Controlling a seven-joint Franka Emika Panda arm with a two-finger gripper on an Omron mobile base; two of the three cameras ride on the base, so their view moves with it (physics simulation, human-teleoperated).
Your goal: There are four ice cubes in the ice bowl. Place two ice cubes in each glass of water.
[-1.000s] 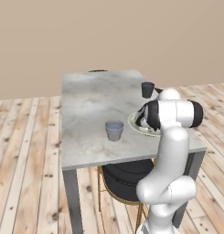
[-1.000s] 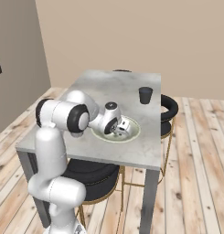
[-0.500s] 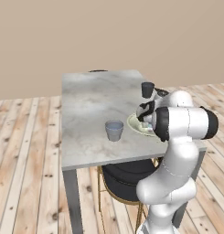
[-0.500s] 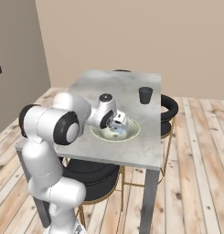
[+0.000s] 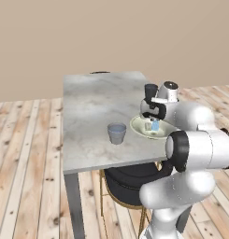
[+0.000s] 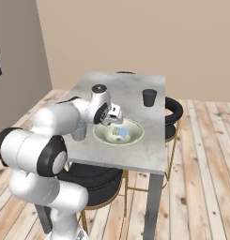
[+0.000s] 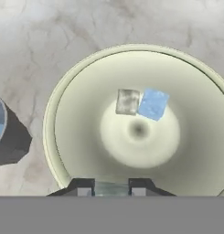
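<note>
Left base view: our arm has swung up off the ice bowl [image 5: 151,129], the end effector [image 5: 152,112] now above it. Right base view: same lift over the desk [image 6: 135,93]. Hand view: the fingertips [image 7: 84,188] pinch a pale ice cube [image 7: 111,188]; two cubes [image 7: 141,103] remain below, one glass [image 7: 0,125] just left.
</note>
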